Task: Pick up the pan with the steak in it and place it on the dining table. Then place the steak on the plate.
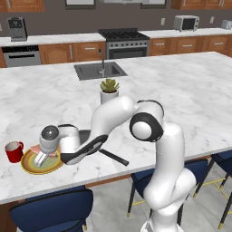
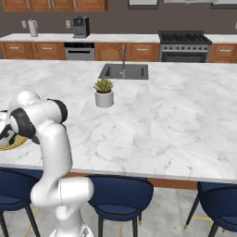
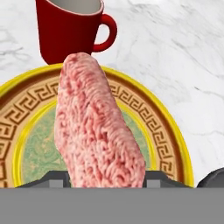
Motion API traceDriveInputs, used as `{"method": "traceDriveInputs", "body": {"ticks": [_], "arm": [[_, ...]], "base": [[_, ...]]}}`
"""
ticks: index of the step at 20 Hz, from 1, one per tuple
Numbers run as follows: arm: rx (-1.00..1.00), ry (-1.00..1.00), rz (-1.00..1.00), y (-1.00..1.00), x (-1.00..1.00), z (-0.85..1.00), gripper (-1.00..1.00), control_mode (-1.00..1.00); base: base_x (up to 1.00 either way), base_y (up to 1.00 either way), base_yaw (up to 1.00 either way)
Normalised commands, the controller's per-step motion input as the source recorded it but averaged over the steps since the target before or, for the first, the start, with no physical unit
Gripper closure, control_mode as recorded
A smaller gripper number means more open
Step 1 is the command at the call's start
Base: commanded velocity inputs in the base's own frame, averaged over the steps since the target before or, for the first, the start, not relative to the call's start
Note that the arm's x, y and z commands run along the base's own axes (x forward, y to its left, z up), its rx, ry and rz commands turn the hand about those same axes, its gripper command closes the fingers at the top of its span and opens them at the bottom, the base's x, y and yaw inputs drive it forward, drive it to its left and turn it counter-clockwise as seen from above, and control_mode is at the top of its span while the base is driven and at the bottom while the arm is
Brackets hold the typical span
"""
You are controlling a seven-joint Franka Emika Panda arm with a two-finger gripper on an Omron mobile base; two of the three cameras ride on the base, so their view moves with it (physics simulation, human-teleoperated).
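The gripper point(image 3: 107, 179) is open above the steak point(image 3: 98, 127), which lies on the plate point(image 3: 173, 131) beside the red mug point(image 3: 70, 26). It looks soft and floppy (probably slick too), so a grip across its middle seems wisest.

Plate point(image 1: 31, 166) on the dining table point(image 1: 181, 99), near its front edge, far to the left. Mug point(image 1: 14, 151) on the table just left of the plate, close beside it. Steak point(image 3: 96, 127) on the plate, below the gripper point(image 1: 41, 158) tips. Pan point(image 1: 86, 136) on the table just right of the plate, behind the arm, handle point(image 1: 114, 157) sticking out to the right and toward the front edge. Potted plant point(image 1: 109, 90) farther back, near the middle. Sink point(image 1: 99, 70) behind the plant. Stools point(image 1: 50, 210) in front of the table, below its edge. Stove point(image 1: 124, 43) at the far wall, behind the sink.
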Motion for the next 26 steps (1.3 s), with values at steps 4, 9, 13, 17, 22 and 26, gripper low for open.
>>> {"method": "traceDriveInputs", "body": {"ticks": [4, 9, 13, 17, 22, 26], "arm": [[0.0, 0.0, 0.0, 0.1, 0.0, -0.12, 1.0, -1.0], [0.0, 0.0, 0.0, 0.01, 0.0, -0.02, -1.0, -1.0], [0.0, 0.0, 0.0, 0.0, 0.03, 0.0, -1.0, -1.0], [0.0, 0.0, -0.01, 0.0, 0.1, 0.05, -1.0, -1.0], [0.01, 0.02, -0.03, 0.0, 0.16, 0.3, -1.0, -1.0], [0.01, 0.06, -0.04, 0.0, 0.1, 0.5, -1.0, -1.0]], "base": [[0.0, 0.0, 0.0], [0.0, 0.0, 0.0], [0.0, 0.0, 0.0], [0.0, 0.0, 0.0], [0.0, 0.0, 0.0], [0.0, 0.0, 0.0]]}}
